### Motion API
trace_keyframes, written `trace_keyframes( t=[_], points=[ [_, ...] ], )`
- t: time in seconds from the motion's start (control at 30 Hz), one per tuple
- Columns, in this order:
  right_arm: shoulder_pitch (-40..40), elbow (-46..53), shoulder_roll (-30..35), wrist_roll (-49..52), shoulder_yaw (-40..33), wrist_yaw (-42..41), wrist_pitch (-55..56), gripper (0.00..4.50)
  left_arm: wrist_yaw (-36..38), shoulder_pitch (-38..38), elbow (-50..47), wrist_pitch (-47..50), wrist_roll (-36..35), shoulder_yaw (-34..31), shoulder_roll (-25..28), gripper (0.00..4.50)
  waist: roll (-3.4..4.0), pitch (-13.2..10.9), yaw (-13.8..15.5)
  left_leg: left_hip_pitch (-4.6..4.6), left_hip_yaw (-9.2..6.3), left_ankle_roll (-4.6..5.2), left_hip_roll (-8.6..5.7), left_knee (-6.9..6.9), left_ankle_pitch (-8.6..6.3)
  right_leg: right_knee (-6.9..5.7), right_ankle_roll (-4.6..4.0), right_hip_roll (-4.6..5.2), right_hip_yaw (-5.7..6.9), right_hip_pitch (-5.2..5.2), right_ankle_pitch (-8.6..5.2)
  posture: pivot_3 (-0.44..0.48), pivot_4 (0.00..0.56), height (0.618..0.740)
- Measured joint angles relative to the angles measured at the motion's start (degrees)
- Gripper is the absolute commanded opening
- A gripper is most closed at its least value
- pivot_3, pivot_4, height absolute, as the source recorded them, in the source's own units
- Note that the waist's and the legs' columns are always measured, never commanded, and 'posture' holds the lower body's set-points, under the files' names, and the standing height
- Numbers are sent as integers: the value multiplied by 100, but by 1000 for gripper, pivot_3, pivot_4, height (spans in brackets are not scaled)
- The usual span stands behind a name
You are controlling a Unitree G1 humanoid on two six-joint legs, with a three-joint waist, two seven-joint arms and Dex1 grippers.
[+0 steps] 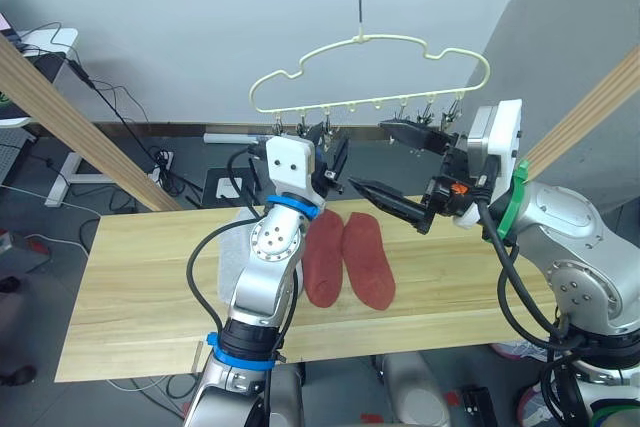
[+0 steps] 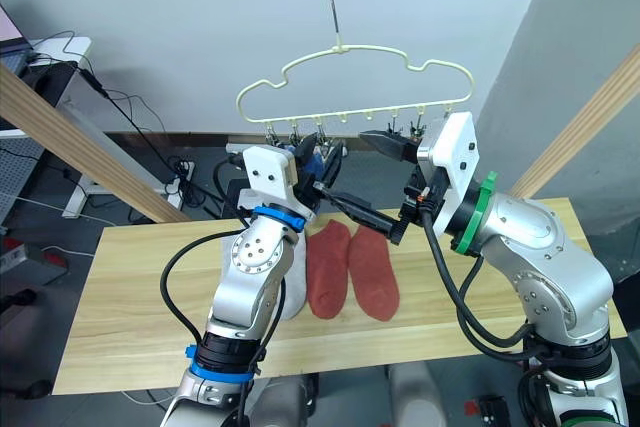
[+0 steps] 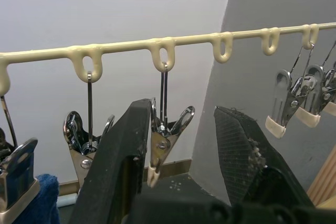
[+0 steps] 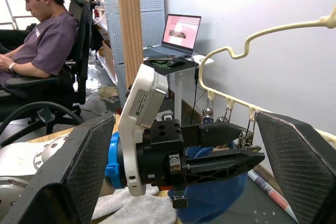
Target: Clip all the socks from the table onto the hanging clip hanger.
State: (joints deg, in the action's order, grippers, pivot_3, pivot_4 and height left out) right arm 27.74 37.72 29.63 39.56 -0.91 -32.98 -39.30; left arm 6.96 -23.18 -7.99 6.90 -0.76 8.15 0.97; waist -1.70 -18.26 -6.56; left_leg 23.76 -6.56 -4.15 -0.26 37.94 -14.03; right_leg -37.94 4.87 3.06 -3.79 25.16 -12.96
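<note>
Two rust-red fabric socks point(image 1: 348, 259) are lying flat together on the light plank table point(image 1: 130, 287); both black-fingered grippers, left point(image 2: 322, 169) and right point(image 2: 378, 179), are gaping empty under the pale yellow wavy wire clip hanger point(image 1: 370, 72).

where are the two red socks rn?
In the left eye view the red socks lie side by side near the middle of the table, just to the right of the left gripper's arm and below the clip hanger.

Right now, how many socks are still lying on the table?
4 visible: two rust red socks side by side mid-table, two light grey socks beneath the left arm. More may be hidden behind that arm.
</note>
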Motion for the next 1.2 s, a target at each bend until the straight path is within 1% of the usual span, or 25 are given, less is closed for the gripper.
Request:
trace_keyframes(
  t=[0.57,0.67,0.73,0.77,0.9,1.07,1.13,1.2],
  points=[
    [-28,1,4,-1,0,84,0,4500,-78,-127,180,-12,140,-12,-16,2071,0,0,-3,0,1,1,0,0,1,0,1,0,-2,0,1,-220,279,740],
    [-40,1,7,-1,0,84,0,4500,-118,-127,181,-17,163,-14,-16,1501,0,0,-3,0,1,1,0,0,1,0,1,0,-1,0,1,-217,281,740],
    [-59,1,12,-1,0,84,0,4500,-128,-127,181,-32,165,-19,-16,891,0,0,-3,0,1,1,0,0,1,0,1,0,-2,0,1,-215,285,740],
    [-76,1,13,-1,0,84,0,4500,-130,-127,180,-60,165,-24,-16,662,0,0,-3,0,1,1,0,0,1,0,1,0,-2,0,1,-215,285,740],
    [-93,1,14,-1,0,84,0,4500,-131,-127,179,-108,164,-64,-17,47,0,0,-2,0,1,1,0,0,1,0,1,0,-2,0,2,-210,286,740],
    [-206,1,30,-11,6,75,1,4500,-104,-124,155,-85,140,-124,-12,7,0,0,-1,0,2,2,0,0,1,-1,2,0,-3,0,2,-196,293,740],
    [-426,-21,197,-189,106,81,12,4500,89,-104,-25,207,-58,-136,44,7,-1,1,3,-1,1,2,0,0,1,-1,2,0,-1,-2,2,-190,295,740],
    [-720,-283,381,-571,399,97,-1,4500,345,-78,-369,755,-406,-216,173,7,-1,1,5,-1,3,2,-1,0,1,0,2,0,-3,-1,2,-178,299,740]
  ],
)
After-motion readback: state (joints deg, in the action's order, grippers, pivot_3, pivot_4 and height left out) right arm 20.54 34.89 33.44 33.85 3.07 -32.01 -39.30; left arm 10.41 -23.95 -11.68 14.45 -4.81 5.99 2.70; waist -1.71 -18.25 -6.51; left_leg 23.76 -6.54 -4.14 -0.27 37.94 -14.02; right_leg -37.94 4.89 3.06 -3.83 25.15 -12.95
